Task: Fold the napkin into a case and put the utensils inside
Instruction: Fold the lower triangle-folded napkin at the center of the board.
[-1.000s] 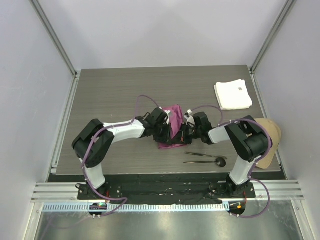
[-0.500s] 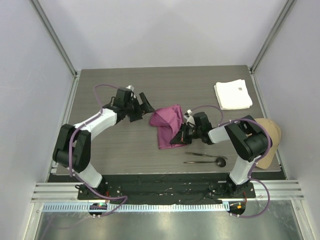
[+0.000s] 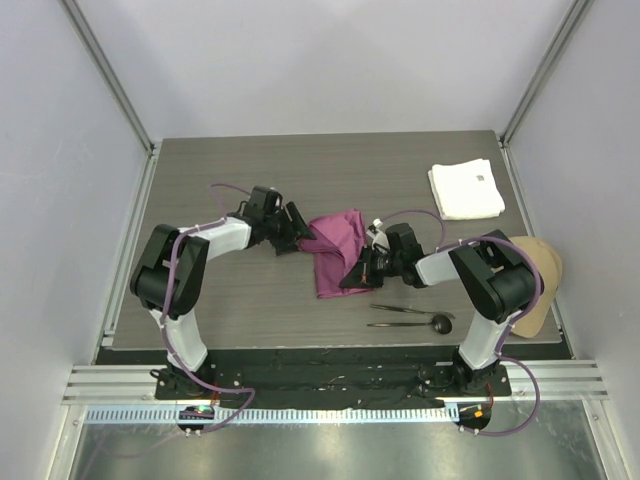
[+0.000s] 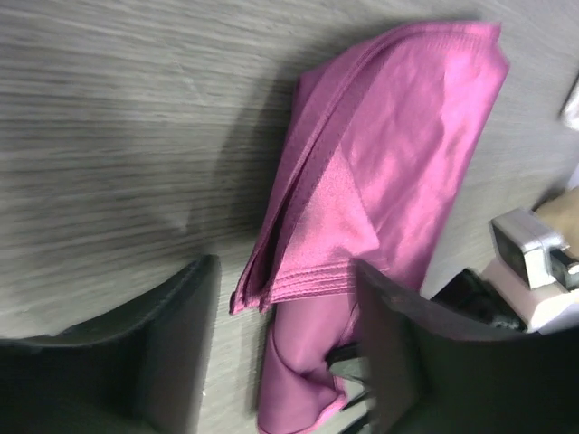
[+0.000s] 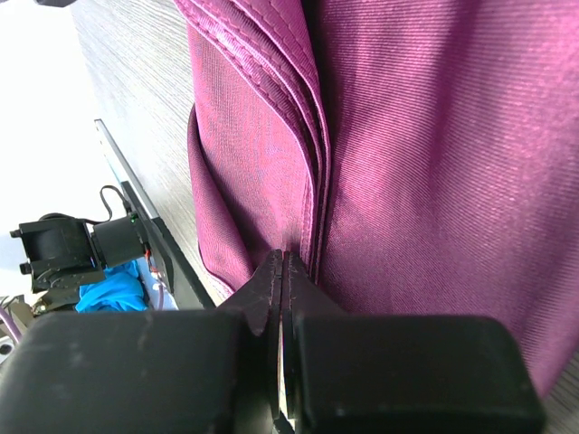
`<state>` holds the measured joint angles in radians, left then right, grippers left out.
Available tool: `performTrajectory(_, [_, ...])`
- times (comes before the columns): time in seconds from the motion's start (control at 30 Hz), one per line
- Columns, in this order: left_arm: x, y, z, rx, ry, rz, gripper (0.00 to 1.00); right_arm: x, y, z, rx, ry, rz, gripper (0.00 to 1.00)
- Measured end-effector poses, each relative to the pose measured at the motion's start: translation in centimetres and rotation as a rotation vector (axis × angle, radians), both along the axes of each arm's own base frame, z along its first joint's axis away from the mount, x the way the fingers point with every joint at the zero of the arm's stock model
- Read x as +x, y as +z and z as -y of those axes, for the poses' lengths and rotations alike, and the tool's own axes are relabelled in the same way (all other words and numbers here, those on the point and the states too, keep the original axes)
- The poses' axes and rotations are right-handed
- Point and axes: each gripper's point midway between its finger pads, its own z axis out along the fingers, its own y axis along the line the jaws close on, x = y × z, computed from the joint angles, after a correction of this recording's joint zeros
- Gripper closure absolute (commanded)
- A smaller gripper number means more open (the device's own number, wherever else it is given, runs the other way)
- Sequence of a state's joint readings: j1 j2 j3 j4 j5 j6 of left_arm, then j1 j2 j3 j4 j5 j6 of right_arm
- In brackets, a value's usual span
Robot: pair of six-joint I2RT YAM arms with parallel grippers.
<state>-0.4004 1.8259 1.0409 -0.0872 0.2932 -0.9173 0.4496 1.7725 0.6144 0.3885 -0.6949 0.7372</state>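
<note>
Dark wood-grain table [image 3: 220, 180] fills the floor of a pale-walled cell, and the napkin [image 3: 335, 250] lies near its middle, folded over into a long, uneven magenta strip running away from the arms, with several hemmed layers stacked along one edge. The left gripper [image 4: 285, 267] sits low at the strip's left far corner with its fingers spread wide. They straddle the layered hem and hold nothing. The right gripper [image 5: 282, 258] lies against the opposite, nearer-right edge, fingers pressed fully together with the tips at the stacked folds. Whether any cloth is nipped between them cannot be told. Just nearer the arm bases, beside the right arm, the utensils [image 3: 405, 315] lie side by side and apart from the napkin, the spoon [image 3: 438, 322] with its round head pointing right. A folded white cloth [image 3: 466, 189] rests at the far right corner, well apart.
</note>
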Motion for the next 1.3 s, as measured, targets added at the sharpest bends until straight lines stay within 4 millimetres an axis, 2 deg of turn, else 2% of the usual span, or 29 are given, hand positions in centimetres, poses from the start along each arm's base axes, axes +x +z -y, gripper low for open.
performTrajectory(0.03, [-0.1,-0.1,0.3,-0.004,-0.006,-0.006,0.53,0.0,0.0,0.0,0.000,0.000,0.000,0.99])
performTrajectory(0.07, [-0.2,-0.4,0.5,-0.007,-0.012,-0.011,0.64,0.0,0.0,0.0,-0.001,0.000,0.000,0.99])
performTrajectory(0.13, [-0.2,-0.7,1.0,-0.018,-0.018,-0.028,0.77,0.0,0.0,0.0,-0.001,0.001,0.000,0.99])
performTrajectory(0.17, [-0.1,-0.8,1.2,-0.024,-0.023,-0.033,0.89,0.0,0.0,0.0,-0.001,0.001,-0.001,0.99])
performTrajectory(0.23, [0.2,-0.7,1.7,-0.038,-0.028,-0.036,1.00,0.0,0.0,0.0,-0.001,0.002,-0.001,0.99])
performTrajectory(0.33, [1.0,0.5,2.4,-0.066,-0.034,-0.016,1.00,0.0,-0.1,0.0,0.000,0.004,0.001,0.99])
performTrajectory(0.53, [4.7,5.5,4.8,-0.162,-0.042,0.089,1.00,0.1,-0.1,0.0,0.010,0.010,0.000,0.99])
performTrajectory(0.6, [5.6,6.0,5.6,-0.184,-0.047,0.096,1.00,0.4,-0.1,0.0,0.010,0.008,0.011,0.99])
performTrajectory(0.7, [6.4,5.0,6.7,-0.201,-0.041,0.077,1.00,0.7,-0.1,0.0,0.010,0.007,0.021,0.99])
performTrajectory(0.9, [7.5,0.7,7.3,-0.193,-0.003,-0.001,0.99,0.7,-0.1,0.0,0.009,0.014,0.025,0.99])
performTrajectory(1.0, [7.8,0.1,7.7,-0.190,-0.003,-0.010,0.97,0.9,-0.1,0.0,0.009,0.013,0.026,0.99])
performTrajectory(1.1, [8.4,0.4,8.6,-0.195,-0.011,0.004,0.96,1.2,0.0,-0.1,0.009,0.010,0.030,0.99])
performTrajectory(1.17, [8.7,0.8,9.1,-0.198,-0.015,0.018,0.91,1.4,0.0,0.0,0.008,0.006,0.032,0.99])
performTrajectory(1.2, [8.7,0.9,9.4,-0.199,-0.019,0.022,0.78,1.4,0.0,0.0,0.008,0.005,0.033,0.99])
performTrajectory(1.3, [9.0,1.1,10.2,-0.205,-0.024,0.031,0.53,1.4,0.0,0.0,0.008,0.004,0.033,0.99])
